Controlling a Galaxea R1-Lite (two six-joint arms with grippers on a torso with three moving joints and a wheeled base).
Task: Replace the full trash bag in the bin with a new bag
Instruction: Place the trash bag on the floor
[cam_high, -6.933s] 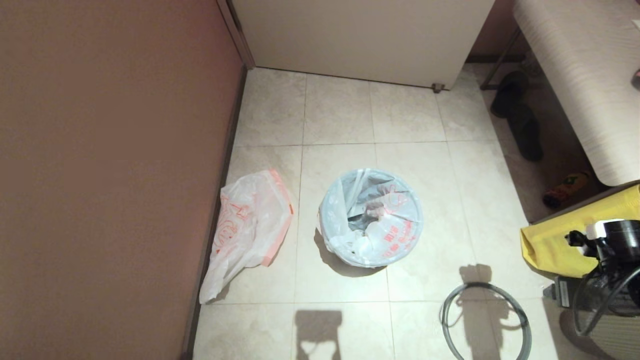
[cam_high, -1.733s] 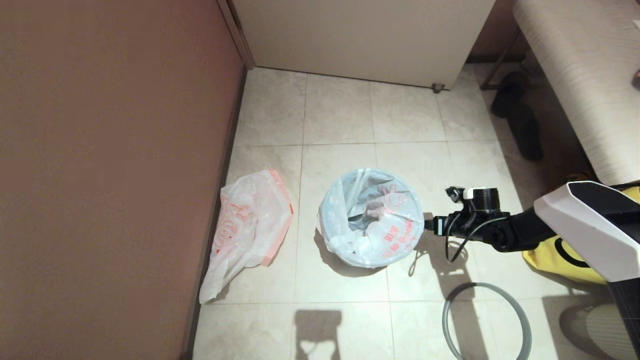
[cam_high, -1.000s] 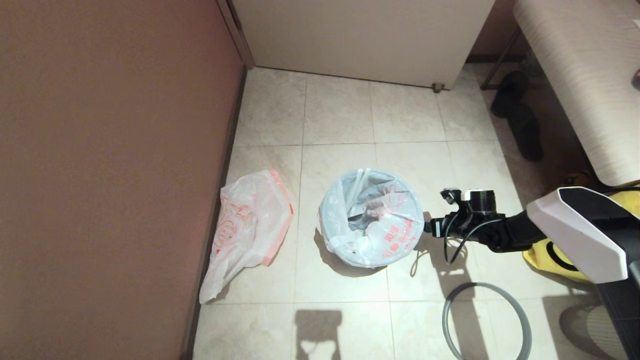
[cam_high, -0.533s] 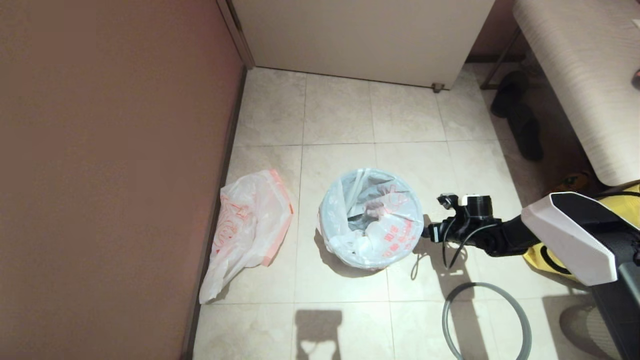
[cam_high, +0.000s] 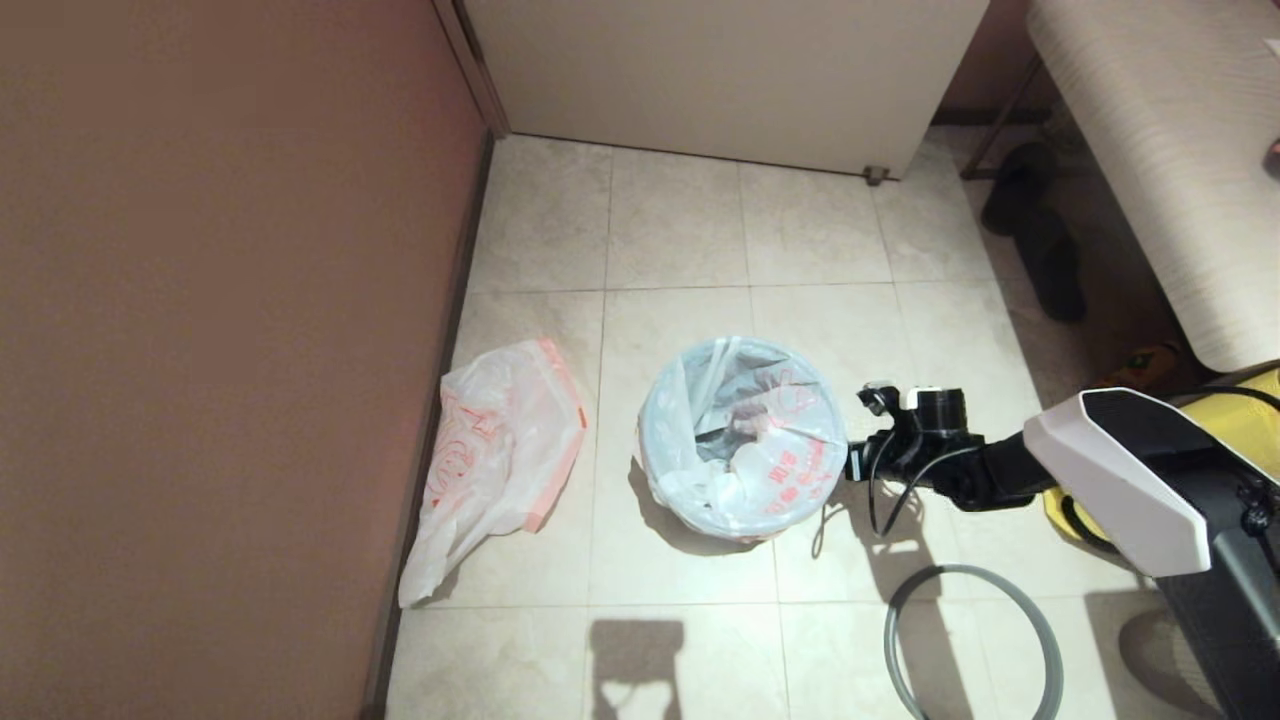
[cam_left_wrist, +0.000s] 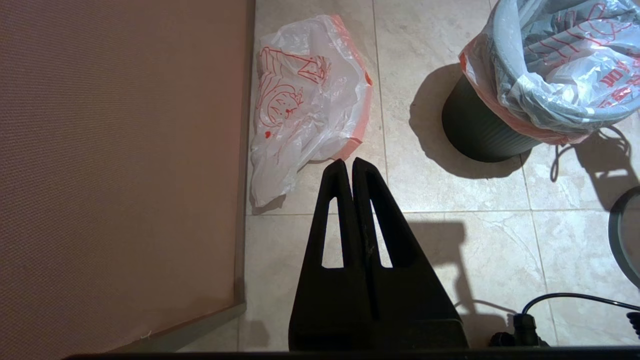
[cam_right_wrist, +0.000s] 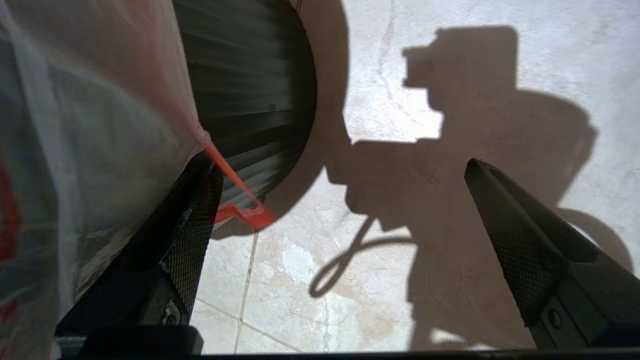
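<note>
Centre of the head view: black bin (cam_high: 735, 525) on tiled floor (cam_high: 680, 230), lined with the full trash bag (cam_high: 745, 440). Left of it, by the wall, the new bag (cam_high: 500, 455), lying flat. Lower right, grey hoop rim (cam_high: 970, 640). Beside the bin's right edge, right gripper (cam_right_wrist: 345, 210), spread wide, empty. Out of that view, left gripper (cam_left_wrist: 348, 167), clenched, empty.

The bin (cam_high: 742, 437) stands mid-floor with the full trash bag (cam_high: 770, 440) in it. The new bag (cam_high: 495, 455) lies to its left by the wall (cam_high: 220, 330). The right gripper (cam_high: 850, 462) is just beside the bin's right side, and the hoop (cam_high: 972, 640) lies nearer, to the right.
</note>
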